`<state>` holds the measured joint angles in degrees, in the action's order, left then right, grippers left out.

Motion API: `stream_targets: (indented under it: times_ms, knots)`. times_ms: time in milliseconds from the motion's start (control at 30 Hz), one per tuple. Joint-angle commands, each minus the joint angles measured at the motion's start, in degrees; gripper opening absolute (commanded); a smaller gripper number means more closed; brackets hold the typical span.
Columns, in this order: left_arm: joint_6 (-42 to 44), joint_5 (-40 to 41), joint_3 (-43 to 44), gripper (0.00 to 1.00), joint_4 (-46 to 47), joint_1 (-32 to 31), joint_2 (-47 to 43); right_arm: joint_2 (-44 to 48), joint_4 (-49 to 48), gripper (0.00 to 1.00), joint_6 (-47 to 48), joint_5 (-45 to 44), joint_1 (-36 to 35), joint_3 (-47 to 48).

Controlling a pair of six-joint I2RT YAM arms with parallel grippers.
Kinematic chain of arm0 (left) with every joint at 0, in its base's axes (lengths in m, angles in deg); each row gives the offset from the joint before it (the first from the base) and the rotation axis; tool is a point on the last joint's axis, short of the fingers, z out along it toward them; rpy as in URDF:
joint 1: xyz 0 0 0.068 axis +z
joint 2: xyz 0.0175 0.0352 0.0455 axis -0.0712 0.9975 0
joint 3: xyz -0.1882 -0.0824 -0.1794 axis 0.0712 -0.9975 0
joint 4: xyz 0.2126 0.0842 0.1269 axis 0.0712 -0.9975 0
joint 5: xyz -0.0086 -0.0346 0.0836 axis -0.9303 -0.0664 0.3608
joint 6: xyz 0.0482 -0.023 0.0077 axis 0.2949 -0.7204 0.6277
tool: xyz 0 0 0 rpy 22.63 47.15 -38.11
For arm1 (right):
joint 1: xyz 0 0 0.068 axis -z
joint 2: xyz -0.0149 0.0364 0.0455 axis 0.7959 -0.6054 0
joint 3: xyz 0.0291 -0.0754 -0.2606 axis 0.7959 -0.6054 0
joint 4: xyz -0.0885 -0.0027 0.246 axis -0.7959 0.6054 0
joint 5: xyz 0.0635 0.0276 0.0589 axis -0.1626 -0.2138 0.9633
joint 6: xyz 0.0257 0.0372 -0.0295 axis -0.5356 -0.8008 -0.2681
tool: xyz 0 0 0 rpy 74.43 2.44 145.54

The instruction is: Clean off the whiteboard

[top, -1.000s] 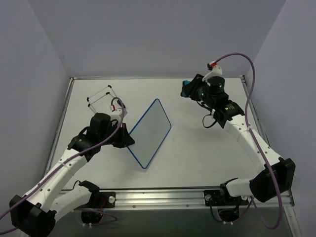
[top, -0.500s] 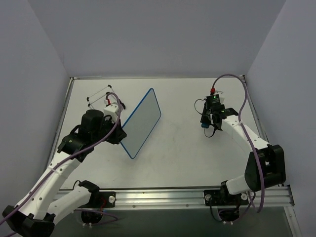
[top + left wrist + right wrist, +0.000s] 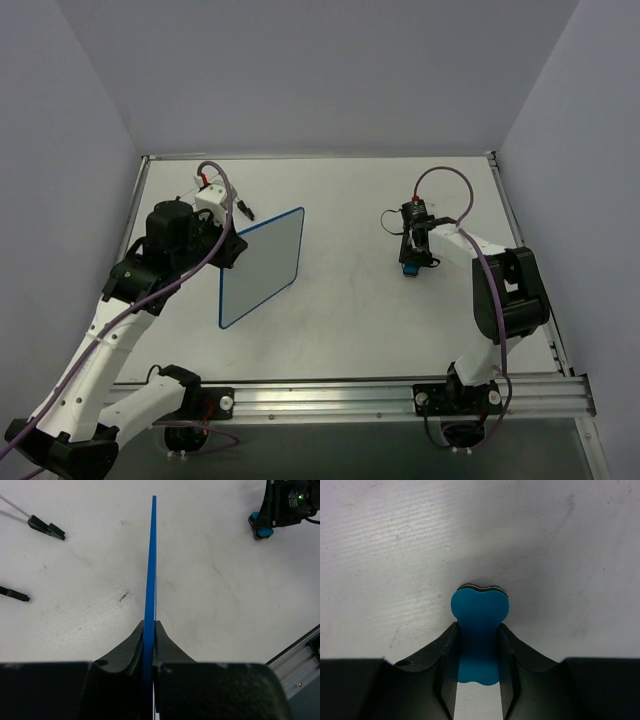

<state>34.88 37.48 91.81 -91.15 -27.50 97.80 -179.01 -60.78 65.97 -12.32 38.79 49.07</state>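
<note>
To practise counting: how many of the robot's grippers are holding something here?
2. The left gripper clamps the whiteboard by its edge, left of centre; the right gripper holds the blue eraser, right of centre. Neither is hidden.

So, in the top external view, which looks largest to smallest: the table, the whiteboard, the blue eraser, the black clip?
1. The table, largest.
2. Then the whiteboard.
3. The blue eraser and the black clip both look tiny, the eraser partly hidden, so I leave them unranked.

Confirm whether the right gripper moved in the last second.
Yes. In the top view the right gripper, shut on the blue eraser, has come away from the table's far edge, toward the near rail.
</note>
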Motion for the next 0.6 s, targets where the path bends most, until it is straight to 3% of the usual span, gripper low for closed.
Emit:
stream_targets:
  times_ms: [0,33,167,333,367,400,433,567]
  knots:
    - [0.7,-2.7,5.2,0.02,6.7,2.6,1.1,0.0,-1.5,0.11,-0.6,-0.4,0.5,-0.5]
    - [0.4,-3.3,5.8,0.02,7.4,3.1,1.4,0.1,-1.7,0.12,-0.4,-0.1,0.4,-0.6]
    - [-1.3,-6.6,5.2,0.02,9.4,6.1,2.7,1.0,-1.9,0.39,0.0,0.1,0.7,-1.1]
    - [-3.0,-8.7,1.1,0.02,11.2,7.2,2.4,1.5,-1.7,0.53,0.4,-0.2,0.9,-2.0]
    - [-2.9,-8.8,-0.1,0.02,11.6,7.2,1.8,2.0,-1.7,0.64,0.3,-0.7,1.0,-2.2]
    - [-2.7,-8.9,-0.6,0.02,12.1,7.2,1.5,2.4,-1.5,0.68,0.2,-0.9,0.9,-2.3]
    - [-2.0,-8.9,-1.2,0.02,12.4,7.2,1.2,2.8,-1.3,0.93,0.2,-1.0,0.9,-2.3]
    - [-1.2,-10.3,-3.5,0.02,15.2,7.2,-0.4,6.7,0.2,1.0,0.0,-1.7,1.0,-1.3]
